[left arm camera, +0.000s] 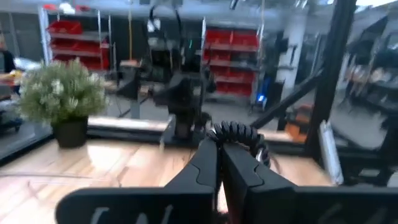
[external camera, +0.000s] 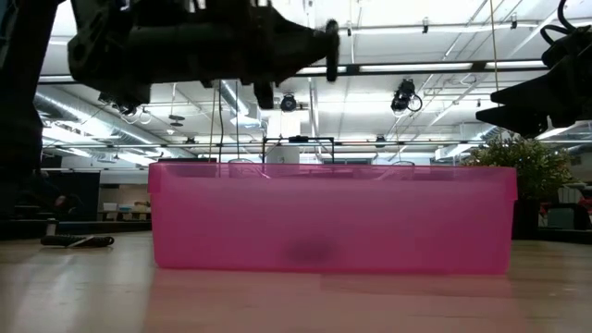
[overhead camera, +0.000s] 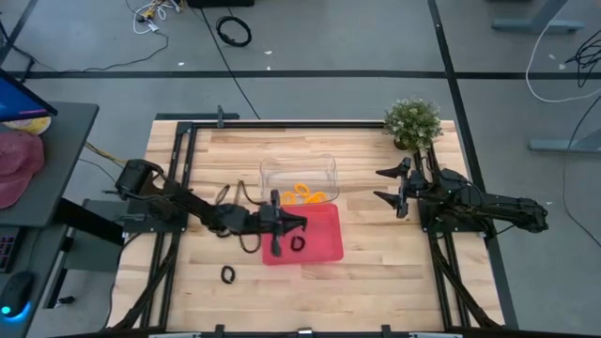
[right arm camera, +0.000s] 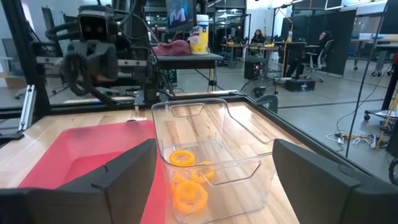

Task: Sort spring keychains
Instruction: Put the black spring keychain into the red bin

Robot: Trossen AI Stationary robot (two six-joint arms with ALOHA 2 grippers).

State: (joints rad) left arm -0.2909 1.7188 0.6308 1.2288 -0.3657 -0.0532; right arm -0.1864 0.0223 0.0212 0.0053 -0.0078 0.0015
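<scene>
Wooden table (overhead camera: 376, 263) with free space near front edge. Left gripper (overhead camera: 299, 223) above red tray (overhead camera: 324, 246), jaws clamped on black keychain (left arm camera: 239, 132), partly hidden. Another black one (overhead camera: 298, 243) in tray, one (overhead camera: 228, 274) on table. Orange keychains (right arm camera: 189, 186) in clear bin (right arm camera: 245, 134). Right gripper (overhead camera: 387, 185) near plant (overhead camera: 413, 120), jaws apart.

— Where are the orange coiled-cord spring keychains (overhead camera: 304, 195)?
— Piled together in the clear plastic bin (overhead camera: 324, 167), at 12 o'clock from the red tray (overhead camera: 324, 246).
— And the black coiled-cord loops?
— One (overhead camera: 298, 243) lies inside the red tray; another (overhead camera: 228, 274) lies on the wooden desk (overhead camera: 376, 272), at 8 o'clock from that tray. A third black coil (left arm camera: 239, 133) is pinched in the shut left claw (left arm camera: 219, 155).
</scene>
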